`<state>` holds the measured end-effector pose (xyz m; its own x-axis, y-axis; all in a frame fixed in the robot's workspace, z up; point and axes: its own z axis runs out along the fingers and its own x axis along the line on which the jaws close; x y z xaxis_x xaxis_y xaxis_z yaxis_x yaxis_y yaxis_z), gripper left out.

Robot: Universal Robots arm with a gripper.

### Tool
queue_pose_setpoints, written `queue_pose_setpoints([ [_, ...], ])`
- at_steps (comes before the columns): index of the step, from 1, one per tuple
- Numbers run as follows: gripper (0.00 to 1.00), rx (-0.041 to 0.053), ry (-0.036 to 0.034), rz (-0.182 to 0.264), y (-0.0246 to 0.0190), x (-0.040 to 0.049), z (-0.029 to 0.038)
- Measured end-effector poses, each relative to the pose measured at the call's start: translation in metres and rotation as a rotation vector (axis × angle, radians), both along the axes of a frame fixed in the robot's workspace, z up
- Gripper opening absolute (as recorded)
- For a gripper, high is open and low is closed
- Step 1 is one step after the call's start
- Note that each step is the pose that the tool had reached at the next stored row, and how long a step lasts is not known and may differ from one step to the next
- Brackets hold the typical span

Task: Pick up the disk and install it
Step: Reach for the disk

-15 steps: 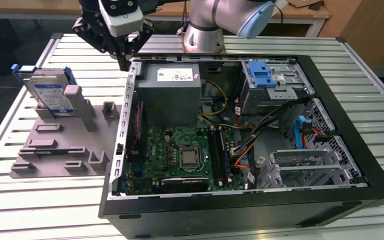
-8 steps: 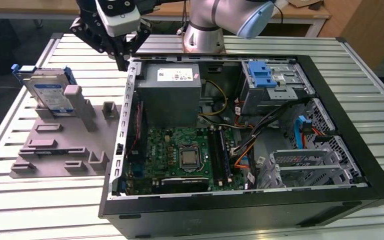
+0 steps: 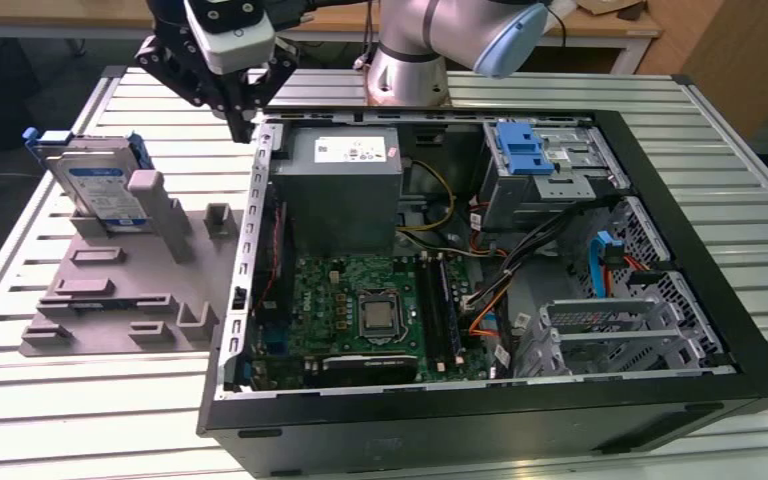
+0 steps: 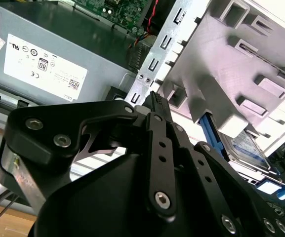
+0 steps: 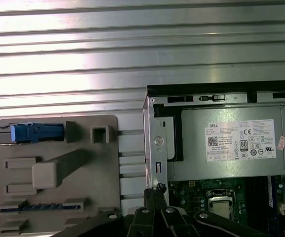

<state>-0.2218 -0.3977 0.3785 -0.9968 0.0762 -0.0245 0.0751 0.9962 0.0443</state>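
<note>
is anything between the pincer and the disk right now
Nothing visible does. The pincer hangs by the case wall; the disk stands upright in the grey holder at the exterior view's left.

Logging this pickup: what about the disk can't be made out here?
Exterior view: lower part of the disk hidden behind posts of the grey holder.
First wrist view: disk edge-on, cut off by the picture's edge.
Second wrist view: disk mostly covered by holder and the gripper.
</note>
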Motion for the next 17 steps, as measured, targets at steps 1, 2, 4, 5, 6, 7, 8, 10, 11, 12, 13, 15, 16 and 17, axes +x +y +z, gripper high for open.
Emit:
queue_pose_setpoints([
  [1,0.11,0.0001,0.0,0.0,0.0,-0.0005,-0.0001],
  [2,0.11,0.0,0.0,0.0,0.0,-0.0009,-0.0001],
  [4,0.11,0.0,0.0,0.0,0.0,-0.0018,-0.0003],
  [5,0.11,0.0,0.0,0.0,0.0,-0.0024,-0.0003],
  [6,0.11,0.0,0.0,0.0,0.0,-0.0028,-0.0004],
  [7,0.11,0.0,0.0,0.0,0.0,-0.0033,-0.0004],
  [8,0.11,0.0,0.0,0.0,0.0,-0.0037,-0.0005],
  [10,0.11,0.0,0.0,0.0,0.0,-0.0045,-0.0007],
  [11,0.11,0.0,0.0,0.0,0.0,-0.005,-0.0008],
  [12,0.11,0.0,0.0,0.0,0.0,-0.0054,-0.0008],
  [13,0.11,0.0,0.0,0.0,0.0,-0.0058,-0.0009],
  [15,0.11,0.0001,0.0,0.0,0.0,-0.0066,-0.0011],
  [16,0.11,0.0,0.0,0.0,0.0,-0.007,-0.0011],
  [17,0.11,0.0,0.0001,0.0,0.0,-0.0074,-0.0012],
])
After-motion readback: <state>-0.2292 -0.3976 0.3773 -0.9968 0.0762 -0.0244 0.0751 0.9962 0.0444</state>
